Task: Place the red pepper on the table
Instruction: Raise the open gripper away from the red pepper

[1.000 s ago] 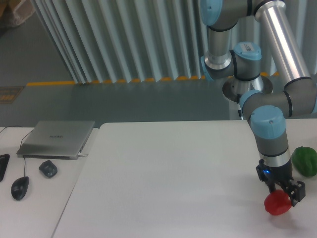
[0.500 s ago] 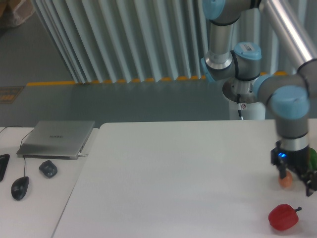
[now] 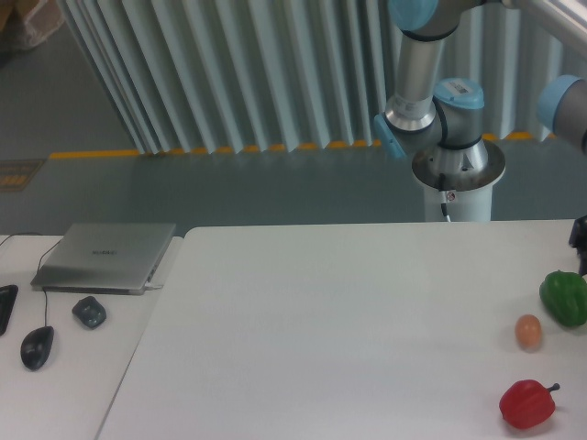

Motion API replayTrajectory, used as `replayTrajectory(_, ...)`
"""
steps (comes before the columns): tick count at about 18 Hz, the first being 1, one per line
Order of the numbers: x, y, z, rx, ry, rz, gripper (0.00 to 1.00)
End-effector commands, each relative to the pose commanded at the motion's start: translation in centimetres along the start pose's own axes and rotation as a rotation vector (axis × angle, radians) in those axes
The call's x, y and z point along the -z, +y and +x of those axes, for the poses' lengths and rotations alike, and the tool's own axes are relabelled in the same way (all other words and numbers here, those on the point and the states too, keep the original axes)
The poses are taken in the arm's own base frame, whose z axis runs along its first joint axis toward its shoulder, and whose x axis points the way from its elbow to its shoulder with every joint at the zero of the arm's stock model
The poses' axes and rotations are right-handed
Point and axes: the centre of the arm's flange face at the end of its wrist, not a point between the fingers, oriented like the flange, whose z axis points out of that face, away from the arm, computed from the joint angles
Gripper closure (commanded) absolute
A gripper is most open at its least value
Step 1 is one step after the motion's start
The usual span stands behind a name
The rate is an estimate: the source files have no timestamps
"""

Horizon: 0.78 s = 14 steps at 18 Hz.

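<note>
The red pepper (image 3: 527, 404) lies on its side on the white table (image 3: 348, 321) near the front right corner, its dark stem pointing right. Nothing touches it. Only a dark sliver of my gripper (image 3: 581, 242) shows at the right edge of the view, above the green pepper and well up and to the right of the red pepper. Its fingers are cut off by the frame, so I cannot tell whether they are open or shut.
A green pepper (image 3: 564, 298) and a small orange-brown egg-shaped object (image 3: 527, 331) lie on the table behind the red pepper. The arm's base (image 3: 456, 174) stands behind the table. A desk at left holds a laptop (image 3: 105, 257) and two mice (image 3: 37, 346).
The gripper let go of the red pepper, which now rests on the table. The arm rose and swung right, mostly out of the frame, uncovering the egg-shaped object and the green pepper.
</note>
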Motion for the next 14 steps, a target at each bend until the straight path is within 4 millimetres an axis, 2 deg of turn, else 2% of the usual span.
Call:
replayTrajectory(6, -1.7, -1.1, -1.4, -0.036, -0.025, 0.043, 0.00)
replayTrajectory(14, -1.9, -1.2, -1.4, -0.068, -0.022, 0.045, 0.00)
